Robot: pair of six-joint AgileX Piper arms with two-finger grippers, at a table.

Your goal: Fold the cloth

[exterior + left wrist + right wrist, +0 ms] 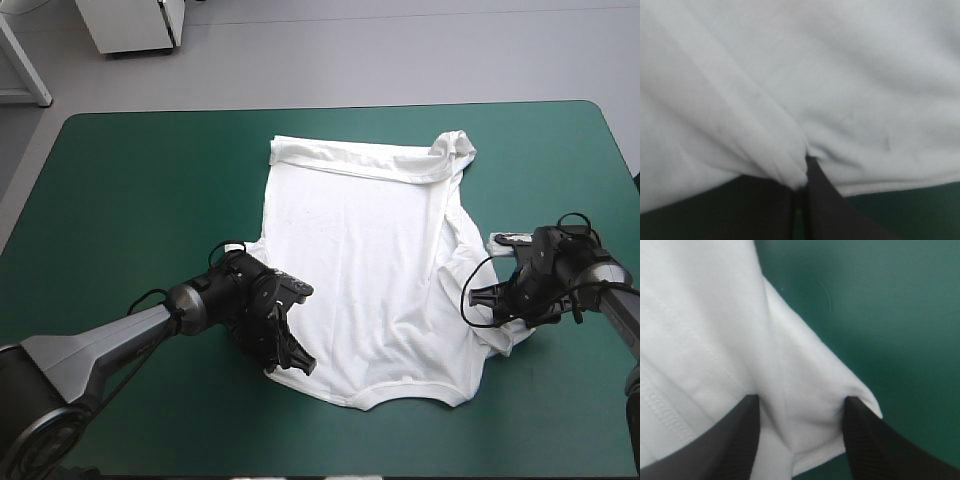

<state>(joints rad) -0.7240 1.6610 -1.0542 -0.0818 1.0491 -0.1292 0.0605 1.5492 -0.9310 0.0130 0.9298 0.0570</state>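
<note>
The white T-shirt [370, 270] lies spread on the teal-green cover, its folded-over hem toward the far side and its neckline toward the near side. My left gripper [288, 352] sits at the shirt's near left edge. In the left wrist view its black fingers [822, 200] meet on a pinched fold of the T-shirt [805, 75]. My right gripper [500, 308] is at the shirt's right side by a bunched sleeve. In the right wrist view that gripper [802, 407] stands open, a corner of the T-shirt [715, 315] lying between its fingers [740, 435].
Bare teal-green cover [140, 180] surrounds the shirt on all sides, widest on the left. Cover also shows beyond the cloth corner in the right wrist view [890, 315]. The table's right edge lies close behind my right arm.
</note>
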